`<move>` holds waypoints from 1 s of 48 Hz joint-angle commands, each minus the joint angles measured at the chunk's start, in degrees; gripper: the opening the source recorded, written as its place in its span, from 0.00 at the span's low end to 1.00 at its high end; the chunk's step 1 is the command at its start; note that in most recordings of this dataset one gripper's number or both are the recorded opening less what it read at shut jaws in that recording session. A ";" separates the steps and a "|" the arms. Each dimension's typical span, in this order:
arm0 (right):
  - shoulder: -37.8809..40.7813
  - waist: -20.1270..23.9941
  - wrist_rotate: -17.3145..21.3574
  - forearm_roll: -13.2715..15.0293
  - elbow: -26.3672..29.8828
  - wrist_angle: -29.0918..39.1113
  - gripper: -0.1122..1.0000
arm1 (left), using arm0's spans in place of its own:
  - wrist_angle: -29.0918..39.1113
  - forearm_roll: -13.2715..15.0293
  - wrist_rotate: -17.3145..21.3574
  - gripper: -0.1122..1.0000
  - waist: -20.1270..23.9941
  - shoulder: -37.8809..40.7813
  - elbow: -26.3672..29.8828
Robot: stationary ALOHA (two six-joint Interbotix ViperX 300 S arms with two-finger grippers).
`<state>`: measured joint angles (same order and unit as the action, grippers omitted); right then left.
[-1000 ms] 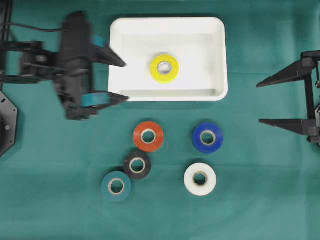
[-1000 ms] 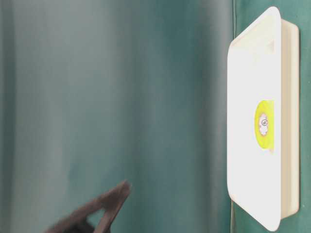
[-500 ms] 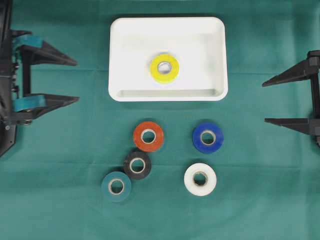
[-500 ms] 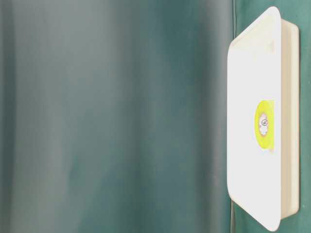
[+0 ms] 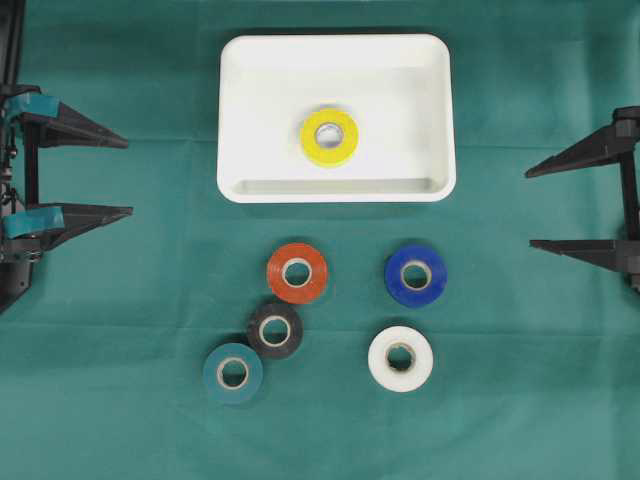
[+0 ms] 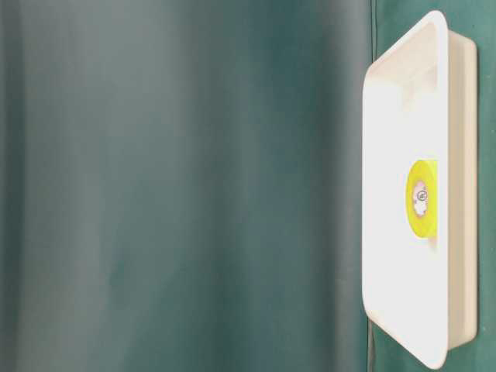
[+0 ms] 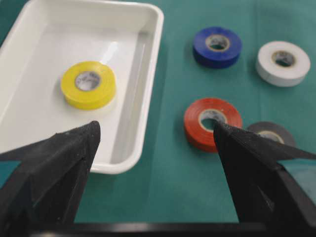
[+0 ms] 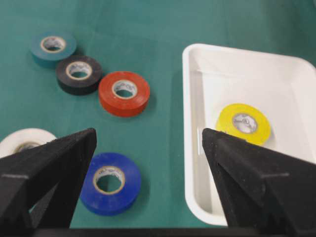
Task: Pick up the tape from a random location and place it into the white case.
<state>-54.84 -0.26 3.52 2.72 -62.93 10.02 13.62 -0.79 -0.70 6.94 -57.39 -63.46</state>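
A yellow tape roll [image 5: 330,136] lies flat in the middle of the white case [image 5: 260,100] at the back of the table; it shows as well in the table-level view [image 6: 422,198]. On the green cloth in front of the case lie red [image 5: 297,272], blue [image 5: 416,274], black [image 5: 275,329], teal [image 5: 233,372] and white [image 5: 400,358] tape rolls. My left gripper [image 5: 129,176] stands open at the far left edge, holding nothing. My right gripper [image 5: 529,208] stands open at the far right edge, also holding nothing. Both are well apart from the case and the rolls.
A green cloth [image 5: 520,400] covers the whole table. The black roll touches the teal roll and sits close to the red one. In the left wrist view the case's near rim [image 7: 118,168] lies just ahead of the left finger.
My left arm has drawn back from the case's left side to the table's left edge, jaws still open. The yellow roll stays in the case. The right gripper barely moved.
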 commanded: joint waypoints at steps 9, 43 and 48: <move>0.35 -0.09 0.09 0.09 0.70 -0.26 0.91 | -0.53 0.09 0.00 0.96 -0.09 0.18 0.62; 3.60 6.77 0.35 -0.79 1.41 -0.44 0.91 | -0.53 0.09 -0.09 0.96 -0.09 0.44 0.62; 4.31 6.68 0.35 -0.79 1.76 -0.44 0.91 | -0.53 0.18 -0.09 0.96 -0.09 0.44 0.62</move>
<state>-51.33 6.42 3.78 2.11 -62.84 10.02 13.62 -0.79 -0.79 6.94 -57.39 -63.54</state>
